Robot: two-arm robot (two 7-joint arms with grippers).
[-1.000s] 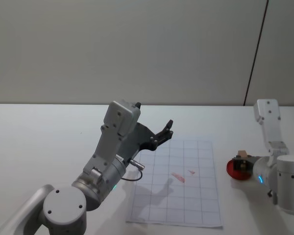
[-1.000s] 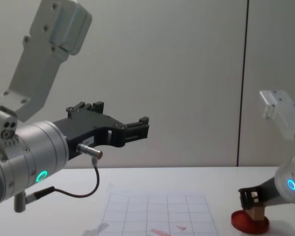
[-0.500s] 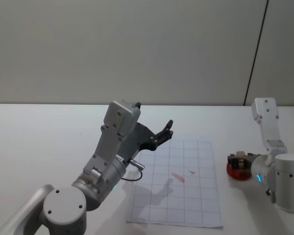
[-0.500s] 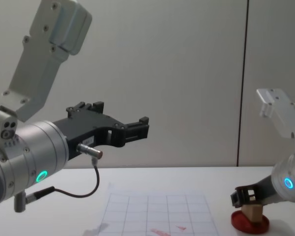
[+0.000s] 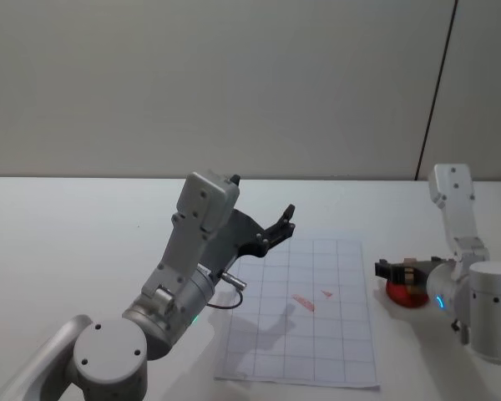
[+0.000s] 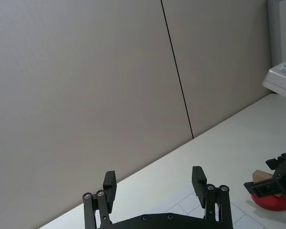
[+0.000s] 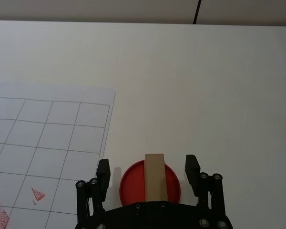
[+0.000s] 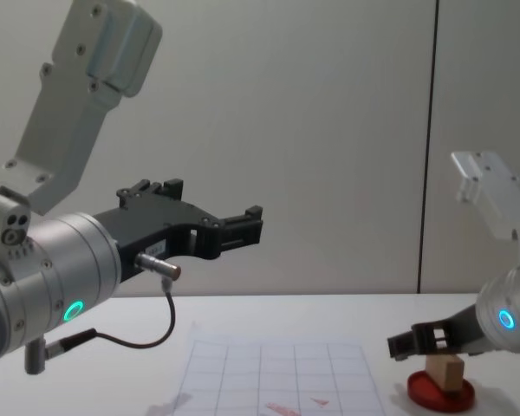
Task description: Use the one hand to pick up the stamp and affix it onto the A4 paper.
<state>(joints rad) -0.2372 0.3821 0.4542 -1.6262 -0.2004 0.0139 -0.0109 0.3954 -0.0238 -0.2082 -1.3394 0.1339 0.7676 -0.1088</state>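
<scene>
The stamp [image 7: 154,176], a small tan wooden block, stands upright on a flat round red ink pad [image 7: 128,183] to the right of the A4 paper [image 5: 317,334]. My right gripper [image 7: 147,162], on the arm with the blue ring light, is open. Its fingers straddle the stamp with a gap on each side. From the chest the right gripper [image 8: 400,345] hangs just above the stamp [image 8: 449,371], its tips reaching left past the block. The gridded paper [image 7: 47,138] carries small red marks [image 5: 305,301]. My left gripper [image 5: 282,221] hangs open in the air above the paper's far left corner.
The white table [image 5: 67,217] runs back to a grey wall. The left arm's forearm [image 5: 200,242] is to the left of the paper, with its dangling cable [image 8: 156,325] at the paper's left edge. The ink pad [image 5: 398,292] lies a short way off the paper's right edge.
The right gripper has opened and slid left toward the paper, rising slightly, leaving the stamp on the ink pad. The left arm has not moved.
</scene>
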